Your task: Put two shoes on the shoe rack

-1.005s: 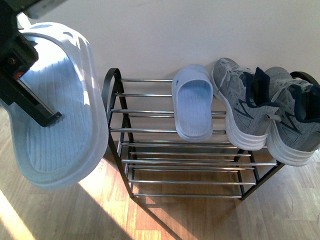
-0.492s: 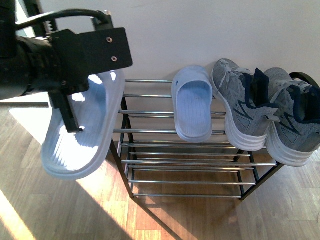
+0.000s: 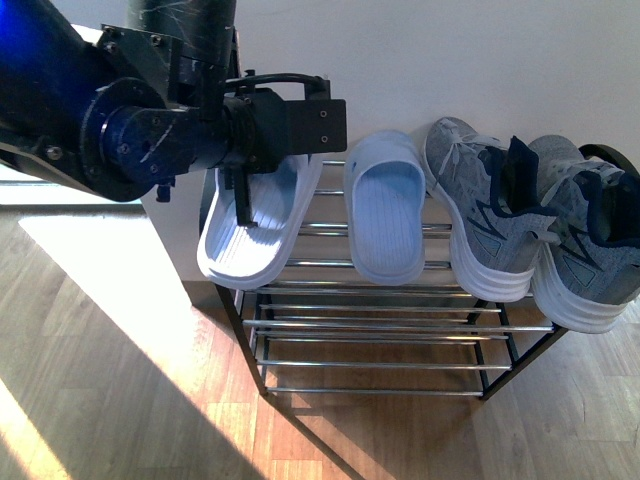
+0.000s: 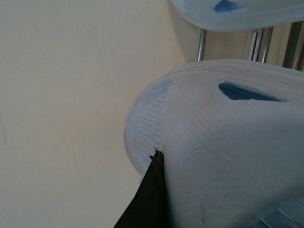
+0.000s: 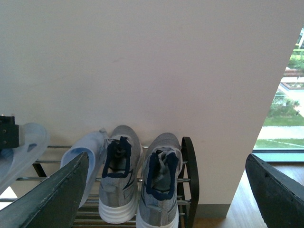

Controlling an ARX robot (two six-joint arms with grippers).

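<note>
A: What is held by the left gripper?

B: A pale blue slide sandal is clamped in it. One black finger is seen lying across the ribbed footbed, and in the left wrist view a dark fingertip is pressed against the edge of the sandal's strap.

A: Where is that sandal placed?

B: It is held tilted at the left end of the shoe rack, over the top rods, with its heel hanging past the front rod. Whether it is touching the rods cannot be told.

A: What is found beside it?

B: A second pale blue slide sandal is laid on the top tier just to the right, toe toward the wall. Further right, two grey knit sneakers with white soles are set side by side on the same tier, close against the rack's right black side frame.

A: And the right gripper?

B: Its two dark fingers are seen spread wide apart in the right wrist view, with nothing between them; it is held well back from the rack, facing the sneakers and the pale wall.

A: What is under the rack?

B: A wooden floor, crossed by a band of sunlight.
</note>
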